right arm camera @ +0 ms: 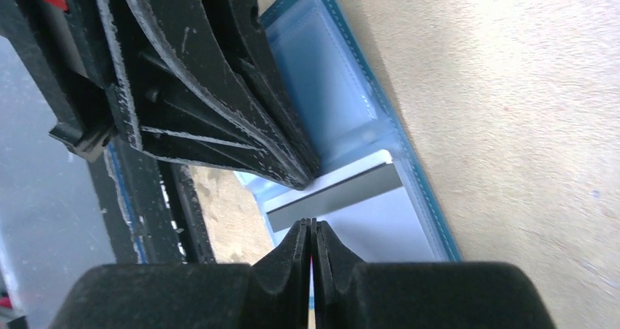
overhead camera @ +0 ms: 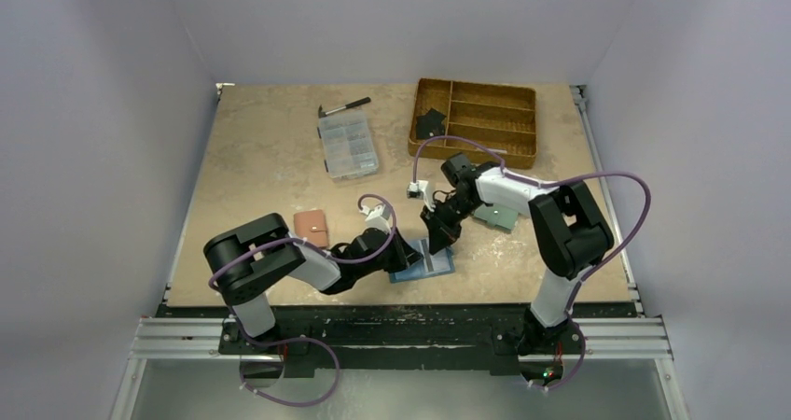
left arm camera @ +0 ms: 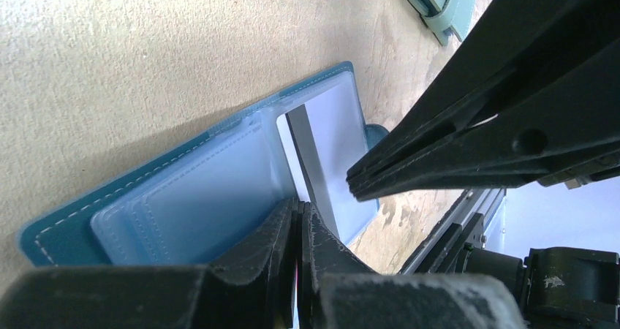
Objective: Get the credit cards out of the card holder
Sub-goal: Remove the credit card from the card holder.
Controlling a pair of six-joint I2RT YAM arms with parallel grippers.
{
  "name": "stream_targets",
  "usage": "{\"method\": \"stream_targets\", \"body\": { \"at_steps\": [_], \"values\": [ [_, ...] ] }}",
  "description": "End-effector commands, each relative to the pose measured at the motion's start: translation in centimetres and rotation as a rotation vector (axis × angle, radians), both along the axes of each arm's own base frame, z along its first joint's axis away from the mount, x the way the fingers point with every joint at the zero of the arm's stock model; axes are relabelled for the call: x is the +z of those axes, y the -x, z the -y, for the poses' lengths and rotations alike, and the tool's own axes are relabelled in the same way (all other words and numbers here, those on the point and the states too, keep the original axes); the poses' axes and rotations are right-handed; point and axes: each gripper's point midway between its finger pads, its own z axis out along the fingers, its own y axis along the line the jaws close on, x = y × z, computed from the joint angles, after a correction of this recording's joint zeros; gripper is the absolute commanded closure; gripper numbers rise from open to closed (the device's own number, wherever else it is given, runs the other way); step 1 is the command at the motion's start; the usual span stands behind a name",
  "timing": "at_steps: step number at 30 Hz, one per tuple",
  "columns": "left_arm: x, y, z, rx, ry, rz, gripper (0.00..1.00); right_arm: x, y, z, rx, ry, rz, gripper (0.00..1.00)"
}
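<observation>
Right gripper (right arm camera: 311, 230): fingers pressed together, nothing visible between them, tips at or on the pale greyish card with a dark stripe (left arm camera: 330, 142). The card lies flat in the opened blue bifold wallet (left arm camera: 183, 197), just ahead of those tips. Left gripper (left arm camera: 297, 223), likewise closed, bears on the wallet close alongside. Best course, I judge: left pins firmly, right drags the card outward, low and flat, without lifting the wallet.
</observation>
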Motion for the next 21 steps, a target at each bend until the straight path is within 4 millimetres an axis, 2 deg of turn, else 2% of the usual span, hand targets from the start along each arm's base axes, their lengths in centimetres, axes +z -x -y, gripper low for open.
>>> {"method": "stream_targets", "body": {
  "at_steps": [1, 6, 21],
  "values": [
    [-3.0, 0.8, -2.2, 0.017, -0.091, -0.035, 0.95, 1.0, -1.8, 0.4, -0.020, 0.020, 0.128, 0.88],
    [-2.5, 0.8, -2.4, 0.019, -0.065, -0.018, 0.92, 0.2, -2.8, 1.4, -0.060, 0.079, 0.165, 0.87],
    [-1.7, 0.9, -2.3, 0.008, -0.027, 0.007, 0.77, -1.6, -3.7, 3.2, -0.100, 0.196, 0.199, 0.85]
  ]
}}
